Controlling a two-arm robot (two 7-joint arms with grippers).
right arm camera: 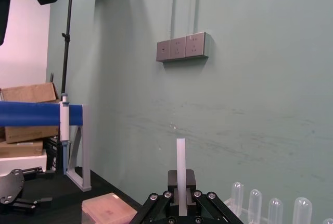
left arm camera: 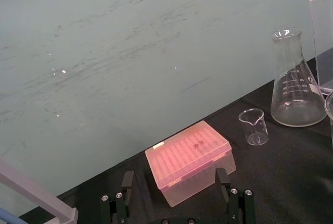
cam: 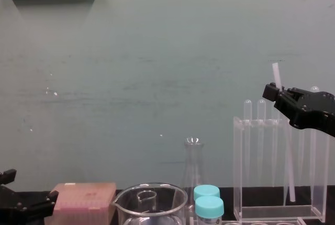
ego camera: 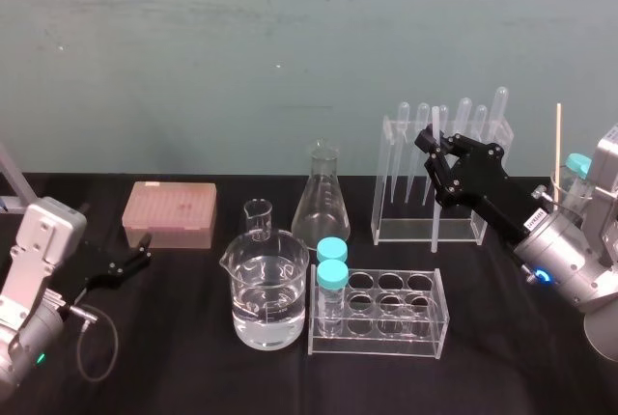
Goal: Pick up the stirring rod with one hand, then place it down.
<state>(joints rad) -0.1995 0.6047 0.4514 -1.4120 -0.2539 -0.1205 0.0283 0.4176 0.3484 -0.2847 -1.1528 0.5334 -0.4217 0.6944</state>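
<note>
Translucent rod (cam: 287,157) hangs nearly upright at the clear rack (cam: 238,167), pinched near its top by the right gripper (ego camera: 432,148), likely so its low end lands first (left gripper (ego camera: 138,253) sits parked, jaws spread, by the pink box (ego camera: 169,212)).

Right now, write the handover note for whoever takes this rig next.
Right gripper: shut on the stirring rod, gripping near its top. The rod is nearly upright in front of the clear rack.
Left gripper: open and idle, low on the robot's left beside the pink box.
Done: the rod is grasped. Its lower end is down by the rack's base, and I cannot tell whether it is off the table.
Left: place the rod down and release it.
</note>
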